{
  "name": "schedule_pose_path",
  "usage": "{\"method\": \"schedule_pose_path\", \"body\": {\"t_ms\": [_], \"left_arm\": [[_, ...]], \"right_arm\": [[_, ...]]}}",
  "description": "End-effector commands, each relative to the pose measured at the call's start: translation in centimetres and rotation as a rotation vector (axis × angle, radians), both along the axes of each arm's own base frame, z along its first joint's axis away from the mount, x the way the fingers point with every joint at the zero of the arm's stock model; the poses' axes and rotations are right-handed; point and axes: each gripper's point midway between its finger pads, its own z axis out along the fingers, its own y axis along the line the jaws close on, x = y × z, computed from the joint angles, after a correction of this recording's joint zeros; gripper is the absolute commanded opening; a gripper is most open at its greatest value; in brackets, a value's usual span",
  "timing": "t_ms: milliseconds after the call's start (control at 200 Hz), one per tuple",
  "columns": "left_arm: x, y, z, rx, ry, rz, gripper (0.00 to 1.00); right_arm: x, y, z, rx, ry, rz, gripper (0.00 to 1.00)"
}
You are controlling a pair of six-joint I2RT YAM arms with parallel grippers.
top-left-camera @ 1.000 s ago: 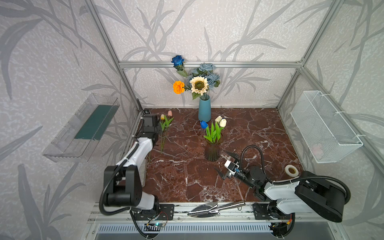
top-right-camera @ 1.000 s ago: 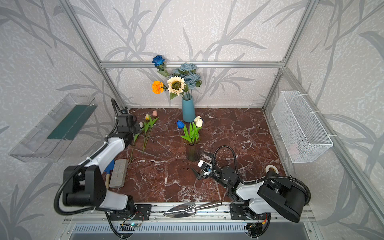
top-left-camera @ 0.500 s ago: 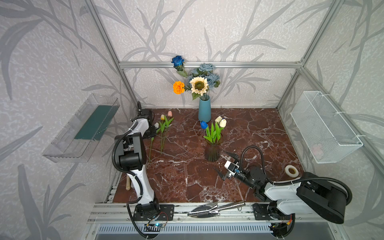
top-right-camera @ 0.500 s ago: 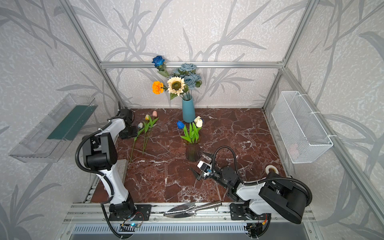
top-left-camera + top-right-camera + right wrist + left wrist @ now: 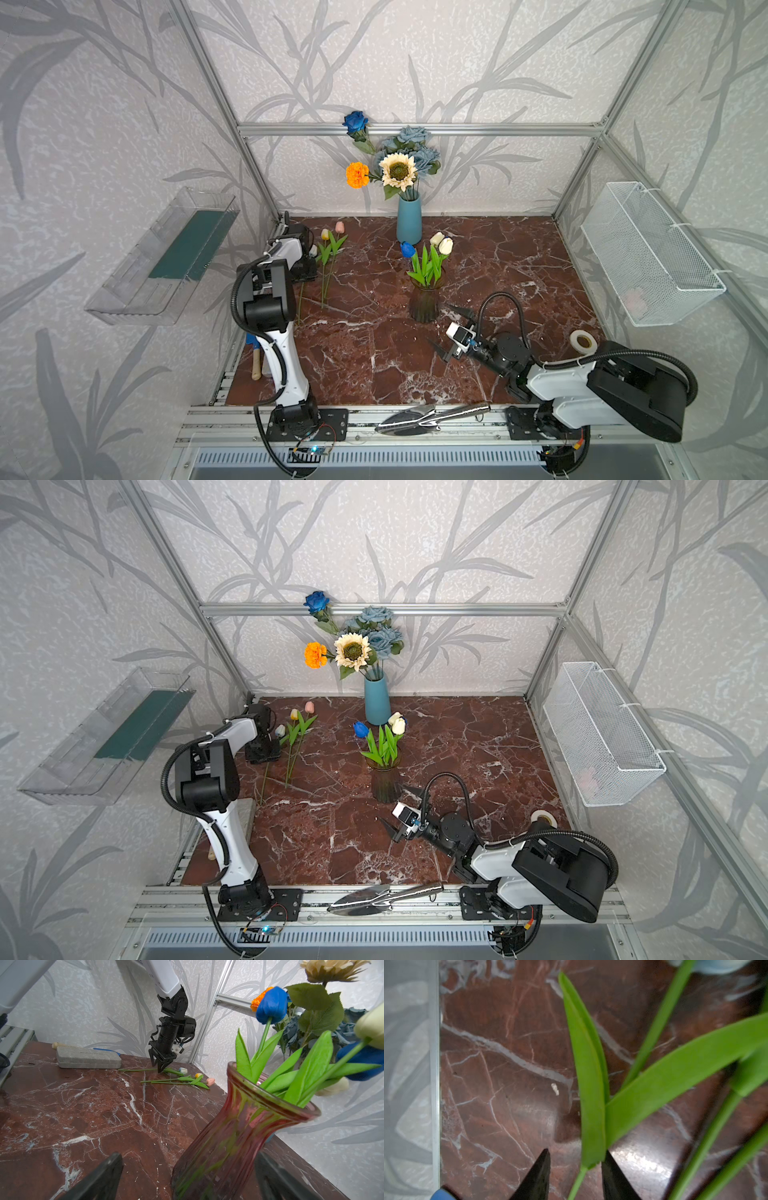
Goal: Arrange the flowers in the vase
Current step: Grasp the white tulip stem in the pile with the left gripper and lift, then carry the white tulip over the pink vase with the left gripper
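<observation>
Three tulips [image 5: 330, 249] lie flat; your half-open left claw [image 5: 576, 1150] straddles the nearest stem [image 5: 578, 1180] crosswise, the right claw [image 5: 188, 1155] idling wide open.

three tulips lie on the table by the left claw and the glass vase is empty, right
Not empty: the glass vase holds blue and cream tulips, as the right wrist view shows. The three tulips do lie on the table by the left claw.
</observation>
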Motion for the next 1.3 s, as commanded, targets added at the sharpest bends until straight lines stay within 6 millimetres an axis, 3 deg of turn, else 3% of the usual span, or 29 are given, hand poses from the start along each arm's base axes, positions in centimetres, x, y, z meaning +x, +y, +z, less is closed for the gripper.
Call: {"method": "schedule_pose_path", "body": {"t_ms": [0, 75, 285, 405, 535, 715, 820, 935, 1010, 1180, 1295], "left_arm": [[-1.1, -0.2, -1.1, -0.011, 0.064, -0.017, 0.37], [-1.2, -0.2, -1.2, -0.011, 0.077, -0.019, 0.24], [-0.9, -0.4, -1.0, -0.021, 0.049, -0.012, 0.09], [-0.4, -0.6, 0.2, -0.032, -0.015, 0.0, 0.0], [0.4, -1.8, 2.8, -0.091, -0.136, 0.004, 0.0], [1.4, -4.8, 9.7, -0.198, -0.445, -0.007, 0.0], [1.6, -7.7, 14.2, -0.214, -0.657, -0.07, 0.0], [0.9, -12.2, 19.3, -0.192, -0.886, -0.19, 0.0], [-0.2, -15.4, 22.4, -0.217, -1.017, -0.28, 0.0], [-4.1, -20.3, 29.2, -0.277, -1.296, -0.397, 0.0], [-7.1, -24.5, 33.0, -0.299, -1.412, -0.578, 0.0]], "right_arm": [[0.0, 0.3, 1.9, 0.047, -0.049, 0.002, 0.99], [0.0, 0.4, 1.9, 0.046, -0.049, 0.004, 0.99], [-0.1, 0.4, 2.0, 0.047, -0.051, 0.003, 0.99], [0.0, 0.4, 2.0, 0.045, -0.052, 0.002, 0.99], [-0.1, 0.4, 1.9, 0.043, -0.052, 0.003, 0.99], [-0.1, 0.4, 1.9, 0.043, -0.053, -0.001, 0.99], [-0.1, 0.4, 1.9, 0.042, -0.054, 0.0, 0.99], [-0.2, 0.4, 2.0, 0.041, -0.063, -0.003, 1.0], [-0.2, 0.4, 2.1, 0.04, -0.066, -0.006, 0.99], [-0.2, 0.3, 2.1, 0.038, -0.072, -0.011, 0.99], [-0.2, 0.5, 2.0, 0.035, -0.069, -0.009, 0.99]]}}
